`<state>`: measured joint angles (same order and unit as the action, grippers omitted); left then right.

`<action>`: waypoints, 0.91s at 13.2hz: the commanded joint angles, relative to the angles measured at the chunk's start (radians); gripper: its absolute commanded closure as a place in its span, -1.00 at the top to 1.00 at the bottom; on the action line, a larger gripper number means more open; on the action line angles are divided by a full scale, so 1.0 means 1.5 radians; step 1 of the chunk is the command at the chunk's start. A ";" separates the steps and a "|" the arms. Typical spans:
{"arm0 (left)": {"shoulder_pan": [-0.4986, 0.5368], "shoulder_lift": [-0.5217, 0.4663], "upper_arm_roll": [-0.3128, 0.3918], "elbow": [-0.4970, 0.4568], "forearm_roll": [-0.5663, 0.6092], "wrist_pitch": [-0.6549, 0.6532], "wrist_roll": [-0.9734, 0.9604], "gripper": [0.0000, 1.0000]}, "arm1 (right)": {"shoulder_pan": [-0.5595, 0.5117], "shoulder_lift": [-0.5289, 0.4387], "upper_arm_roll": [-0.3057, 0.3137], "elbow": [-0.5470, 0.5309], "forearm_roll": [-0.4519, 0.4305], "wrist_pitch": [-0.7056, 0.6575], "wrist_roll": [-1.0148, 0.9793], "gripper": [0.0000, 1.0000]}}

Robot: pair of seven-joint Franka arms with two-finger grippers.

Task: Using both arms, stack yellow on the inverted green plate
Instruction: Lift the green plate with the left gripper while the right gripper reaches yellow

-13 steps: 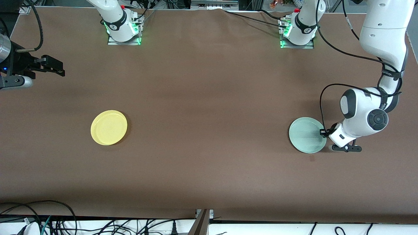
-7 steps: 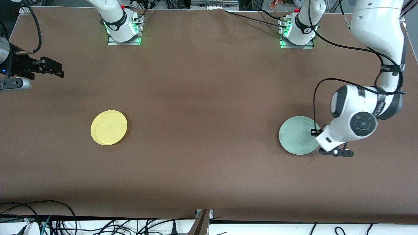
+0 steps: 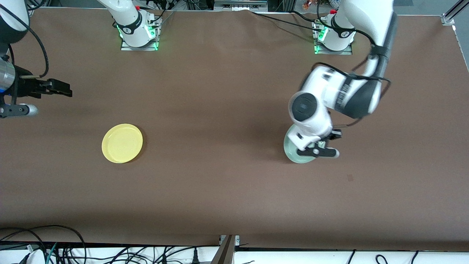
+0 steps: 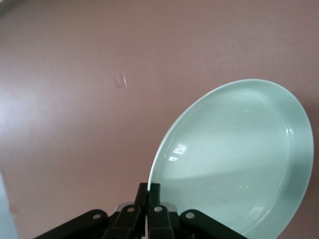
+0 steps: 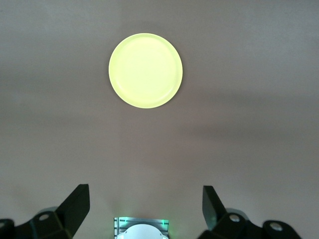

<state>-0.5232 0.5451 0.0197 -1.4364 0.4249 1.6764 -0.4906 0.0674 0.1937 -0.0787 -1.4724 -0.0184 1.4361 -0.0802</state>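
Note:
The yellow plate (image 3: 122,143) lies rim-up on the brown table toward the right arm's end; it also shows in the right wrist view (image 5: 145,70). My right gripper (image 3: 67,90) hangs open and empty in the air over the table's edge at that end, its fingers wide apart (image 5: 144,191). My left gripper (image 4: 149,191) is shut on the rim of the green plate (image 4: 234,159) and holds it tilted above the table, hollow side showing in the left wrist view. In the front view the left wrist covers most of the green plate (image 3: 293,151).
A small pale mark (image 3: 350,178) lies on the table near the green plate and shows in the left wrist view (image 4: 120,81). The arm bases (image 3: 139,35) (image 3: 333,36) stand along the table's back edge. Cables (image 3: 55,249) run below the front edge.
My left arm has lifted the green plate by its rim and carried it toward the middle of the table, tilting it. The right gripper has barely shifted.

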 commanded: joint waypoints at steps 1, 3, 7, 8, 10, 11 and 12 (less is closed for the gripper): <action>-0.102 0.015 0.014 0.024 0.088 -0.062 -0.095 -1.00 | -0.016 0.047 0.002 -0.001 0.001 0.020 -0.001 1.00; -0.191 0.043 0.014 0.024 0.159 -0.105 -0.199 -1.00 | -0.023 0.074 0.001 0.000 -0.003 0.030 -0.004 1.00; -0.325 0.106 0.016 0.025 0.256 -0.173 -0.314 -1.00 | -0.041 0.147 0.001 0.024 -0.001 0.055 -0.004 1.00; -0.345 0.113 0.018 0.026 0.258 -0.183 -0.321 -1.00 | -0.041 0.166 0.002 0.024 -0.006 0.065 -0.004 1.00; -0.374 0.115 0.021 0.027 0.282 -0.196 -0.328 -1.00 | -0.051 0.194 0.002 0.013 -0.001 0.128 -0.004 1.00; -0.393 0.132 0.021 0.029 0.334 -0.223 -0.326 -1.00 | -0.056 0.204 0.002 0.001 0.000 0.152 -0.003 1.00; -0.411 0.154 0.021 0.032 0.374 -0.248 -0.326 -1.00 | -0.056 0.217 0.002 -0.013 0.000 0.186 -0.003 1.00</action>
<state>-1.0916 0.7220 0.0288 -1.4285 0.8925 1.3729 -0.9895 0.0001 0.4908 -0.0813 -1.4785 -0.0183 1.6570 -0.0807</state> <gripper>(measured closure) 0.969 0.000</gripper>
